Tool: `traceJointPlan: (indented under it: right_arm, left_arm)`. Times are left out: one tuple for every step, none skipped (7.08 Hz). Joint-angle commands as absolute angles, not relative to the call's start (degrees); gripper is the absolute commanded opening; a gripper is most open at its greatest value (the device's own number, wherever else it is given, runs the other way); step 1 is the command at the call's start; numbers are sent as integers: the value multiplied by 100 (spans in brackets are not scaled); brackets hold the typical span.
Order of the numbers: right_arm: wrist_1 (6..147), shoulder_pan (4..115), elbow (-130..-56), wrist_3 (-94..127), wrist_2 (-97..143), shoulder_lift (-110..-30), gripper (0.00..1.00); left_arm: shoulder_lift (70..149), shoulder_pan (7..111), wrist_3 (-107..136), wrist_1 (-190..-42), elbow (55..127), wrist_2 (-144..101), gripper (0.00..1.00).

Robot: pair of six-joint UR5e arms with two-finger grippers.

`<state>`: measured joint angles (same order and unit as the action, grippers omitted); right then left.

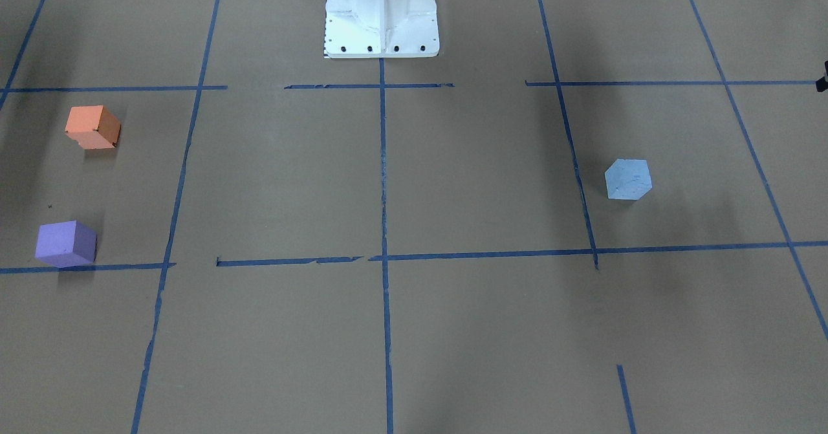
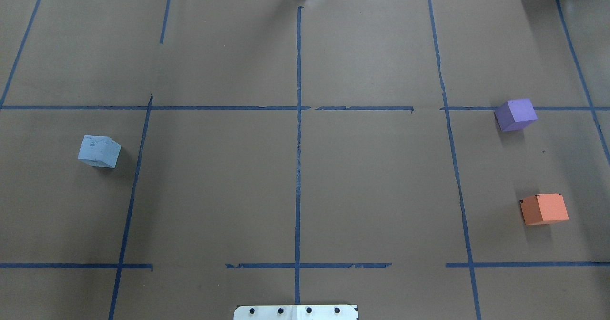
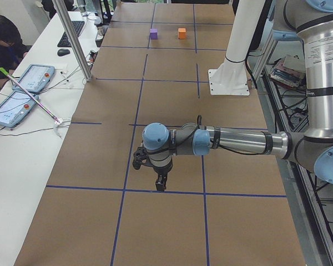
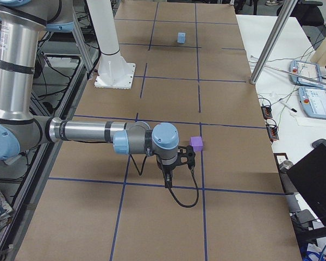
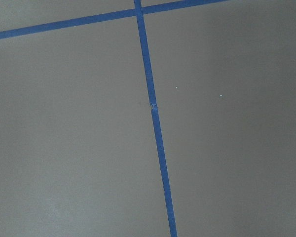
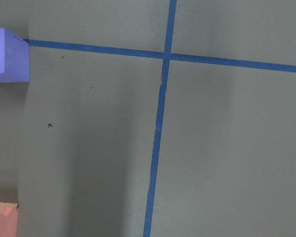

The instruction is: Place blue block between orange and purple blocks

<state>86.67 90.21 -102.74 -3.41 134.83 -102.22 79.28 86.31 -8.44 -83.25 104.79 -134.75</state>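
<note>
The blue block lies on the brown table on my left side, also in the overhead view and far off in the exterior right view. The orange block and the purple block lie apart on my right side, with bare table between them. The right wrist view shows the purple block at the top left and the orange block at the bottom left. My left gripper and right gripper hang above the table ends. I cannot tell whether either is open or shut.
The white robot base stands at the table's near middle edge. Blue tape lines mark a grid on the table. A desk with tablets and a metal post line the far side.
</note>
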Motion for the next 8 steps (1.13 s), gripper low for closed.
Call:
traceJointPlan:
  right_arm:
    - [8657, 9018, -10274, -343, 13482, -10222, 100]
    - [8657, 9009, -10274, -343, 13491, -10222, 100]
    - [8657, 9009, -10283, -343, 13491, -10213, 100]
    - [8649, 8991, -10283, -343, 13491, -10213, 100]
    - [8648, 8991, -10283, -343, 13491, -10213, 100]
    - [8648, 8991, -10283, -343, 13491, -10213, 100]
    - [8640, 8991, -10283, -343, 13491, -10213, 100]
    - [8648, 8991, -10283, -343, 13491, -10213, 100]
  left_arm:
    - [7919, 8631, -844, -8315, 10494, -13482, 100]
    - [7936, 8622, -844, -8323, 10503, -13474, 100]
    - [8015, 8587, -844, -8349, 10451, -13439, 100]
    - [8364, 8587, -818, -8454, 10354, -13465, 100]
    - [9020, 8587, -800, -8646, 10110, -13465, 100]
    - [9270, 8561, -782, -8788, 9925, -13500, 100]
    - [9246, 8265, -765, -9346, 9758, -13491, 100]
    - [9194, 7992, -704, -10248, 9591, -13517, 100]
